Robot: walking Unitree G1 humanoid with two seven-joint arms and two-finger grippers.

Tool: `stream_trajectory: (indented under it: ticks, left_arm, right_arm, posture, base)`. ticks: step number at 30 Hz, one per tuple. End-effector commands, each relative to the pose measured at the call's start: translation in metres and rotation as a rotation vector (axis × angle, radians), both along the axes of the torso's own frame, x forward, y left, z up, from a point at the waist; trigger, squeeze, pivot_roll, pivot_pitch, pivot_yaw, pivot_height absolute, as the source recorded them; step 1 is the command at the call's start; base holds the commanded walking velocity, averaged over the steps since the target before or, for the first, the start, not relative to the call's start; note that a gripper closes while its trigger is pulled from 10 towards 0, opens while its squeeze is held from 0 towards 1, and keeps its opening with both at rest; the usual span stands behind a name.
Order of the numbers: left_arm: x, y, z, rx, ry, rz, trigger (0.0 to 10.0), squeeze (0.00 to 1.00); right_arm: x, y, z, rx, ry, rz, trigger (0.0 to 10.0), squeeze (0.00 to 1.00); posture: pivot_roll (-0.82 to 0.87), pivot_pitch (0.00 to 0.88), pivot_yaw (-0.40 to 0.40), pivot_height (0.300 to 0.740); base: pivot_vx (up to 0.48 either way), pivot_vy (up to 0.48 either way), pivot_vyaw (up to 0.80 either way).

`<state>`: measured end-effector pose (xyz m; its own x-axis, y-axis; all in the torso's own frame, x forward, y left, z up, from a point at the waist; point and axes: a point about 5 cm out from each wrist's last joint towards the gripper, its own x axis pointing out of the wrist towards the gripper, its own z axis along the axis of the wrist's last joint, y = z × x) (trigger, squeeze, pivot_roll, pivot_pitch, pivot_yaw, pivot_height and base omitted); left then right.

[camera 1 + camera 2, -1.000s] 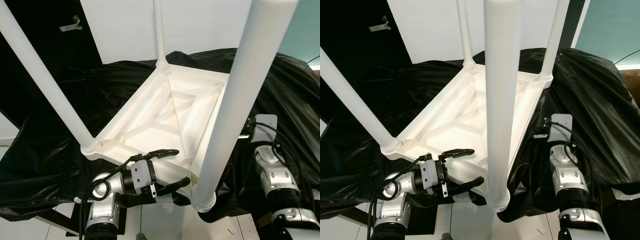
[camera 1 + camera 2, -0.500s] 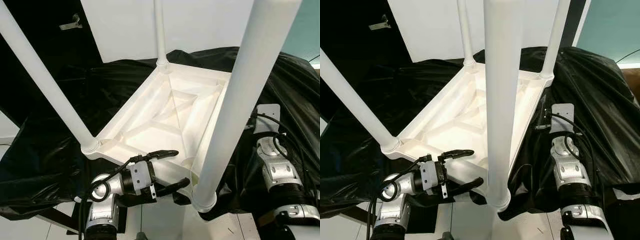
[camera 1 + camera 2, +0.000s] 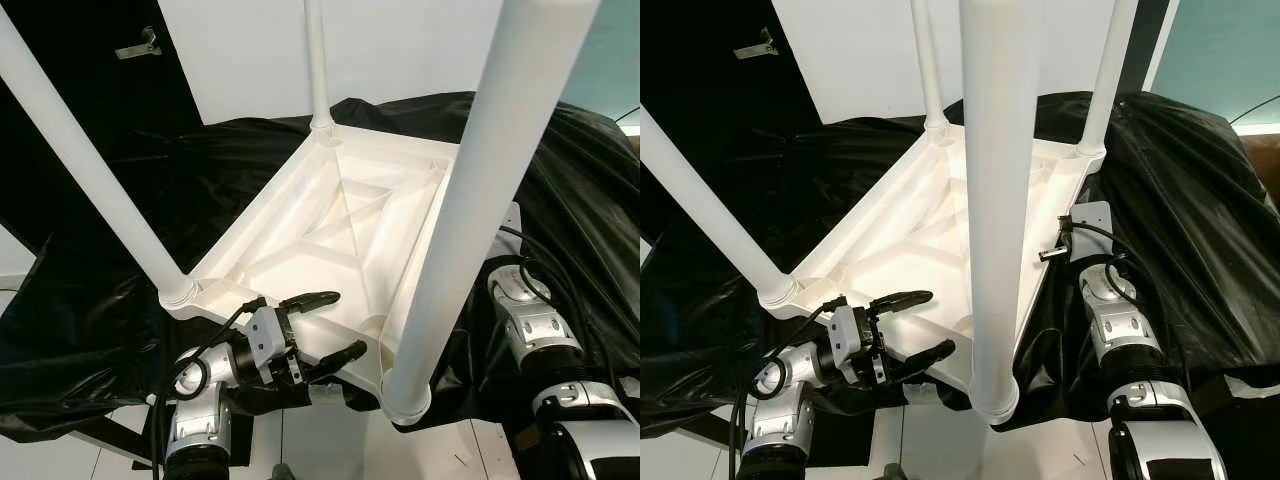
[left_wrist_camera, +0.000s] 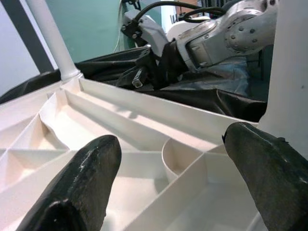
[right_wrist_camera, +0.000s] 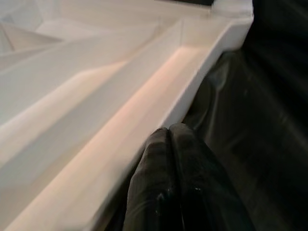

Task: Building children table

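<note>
The white plastic children's table (image 3: 340, 230) lies upside down on a black cloth, its ribbed underside facing up. Its legs stand up from the corners: a near one (image 3: 470, 200), a left one (image 3: 90, 160), a far one (image 3: 318, 60) and a far-right one (image 3: 1110, 70). My left gripper (image 3: 345, 322) is open at the table's near edge, both fingers above the rim, side by side, beside the near leg's socket (image 4: 180, 156). My right gripper (image 5: 168, 132) is shut with nothing in it, its tips against the cloth just beside the table's right rim (image 5: 192, 91).
The black cloth (image 3: 120, 330) drapes over the support and hangs in folds on all sides. A white panel (image 3: 400, 50) stands behind, with a teal wall (image 3: 1220, 50) at the far right. White floor (image 3: 320, 440) shows below the near edge.
My right arm has moved forward and inward to the table's right rim. My left gripper has shifted slightly to the left, still open at the near edge.
</note>
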<state>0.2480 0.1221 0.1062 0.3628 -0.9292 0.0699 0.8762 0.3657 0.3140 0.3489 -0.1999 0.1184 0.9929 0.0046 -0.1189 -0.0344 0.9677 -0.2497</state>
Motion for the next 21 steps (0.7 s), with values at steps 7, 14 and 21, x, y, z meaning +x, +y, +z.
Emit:
stream_trajectory:
  ticks: [7,14,21]
  left_arm:
    - [0.017,0.008,-0.006,-0.121,0.028,0.439,10.0,0.00]
    - [0.015,0.008,-0.012,-0.053,0.050,0.413,10.0,0.00]
    - [-0.003,0.009,-0.037,0.122,0.182,0.259,10.0,0.00]
  right_arm:
    - [-0.002,-0.009,-0.024,0.091,0.085,-0.013,10.0,0.00]
    - [0.001,-0.009,-0.022,0.094,0.061,0.050,10.0,0.00]
    - [0.012,-0.012,-0.010,0.054,0.054,0.055,10.0,0.00]
  posture:
    - [0.02,0.000,0.052,0.740]
    - [0.03,0.000,0.053,0.740]
    - [0.05,0.000,0.052,0.740]
  base:
    - [0.000,0.000,0.00]
    - [0.000,0.000,0.00]
    - [0.000,0.000,0.00]
